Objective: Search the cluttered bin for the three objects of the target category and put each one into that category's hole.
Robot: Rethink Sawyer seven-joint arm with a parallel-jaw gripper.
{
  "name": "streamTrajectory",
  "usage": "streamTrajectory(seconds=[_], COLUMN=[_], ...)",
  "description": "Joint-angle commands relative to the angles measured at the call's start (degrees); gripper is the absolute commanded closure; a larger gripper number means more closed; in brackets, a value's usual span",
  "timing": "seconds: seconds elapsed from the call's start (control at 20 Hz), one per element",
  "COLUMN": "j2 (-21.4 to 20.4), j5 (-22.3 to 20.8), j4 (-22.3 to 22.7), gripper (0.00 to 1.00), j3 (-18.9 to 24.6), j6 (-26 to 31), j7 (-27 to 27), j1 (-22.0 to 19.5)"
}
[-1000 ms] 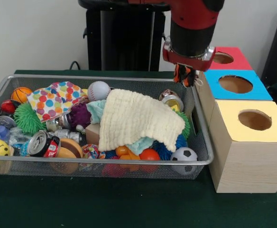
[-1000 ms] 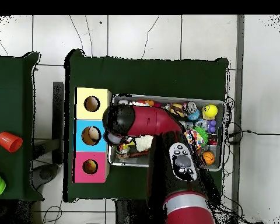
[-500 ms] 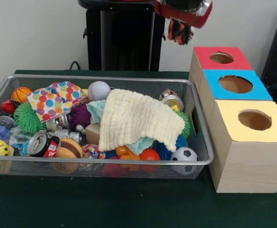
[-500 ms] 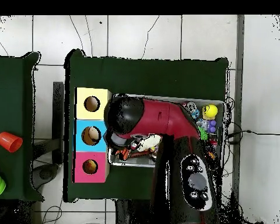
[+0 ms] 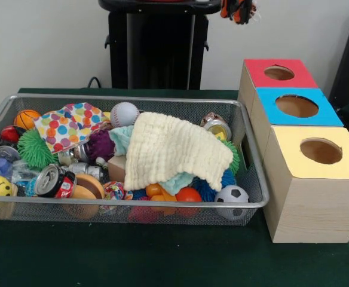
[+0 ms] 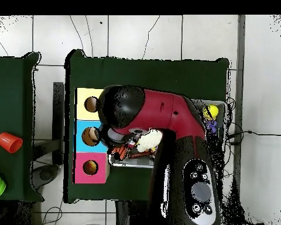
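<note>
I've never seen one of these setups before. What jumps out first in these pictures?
The wire bin on the green table is heaped with toys, balls and cans, with a cream cloth draped over the middle. Beside it stand three wooden boxes topped red, blue and yellow, each with a round hole. High above, the end effector carries something orange and black.

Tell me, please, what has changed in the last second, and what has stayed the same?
The gripper has risen from beside the bin's right rim, near the red box, to the top edge of the front view. It carries a small orange and black object throughout. The wire bin, its cream cloth, and the blue box and yellow box have not moved.
</note>
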Motion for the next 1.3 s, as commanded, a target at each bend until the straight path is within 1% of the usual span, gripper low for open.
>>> streamTrajectory(seconds=[0.05,0.2,0.4,0.65,0.85,0.95,1.1,1.3], j2=[1.98,2.73,3.53,4.95,6.62,7.53,8.05,8.17], j5=[2.91,5.02,6.84,8.49,9.76,9.45,10.03,10.11], j4=[5.14,8.34,10.20,11.75,12.91,12.86,14.39,14.69], gripper=[1.00,1.00,1.00,1.00,1.00,1.00,1.00,1.00], j3=[-0.06,-0.61,-1.73,-2.63,-2.79,-3.00,-3.03,-3.37], j6=[-7.53,-12.95,-16.34,-19.52,-22.33,-22.97,-25.68,-26.07], j7=[13.68,15.30,16.50,16.09,14.90,14.34,13.06,11.67], j1=[2.92,5.17,7.83,9.96,11.02,11.73,11.79,11.27])
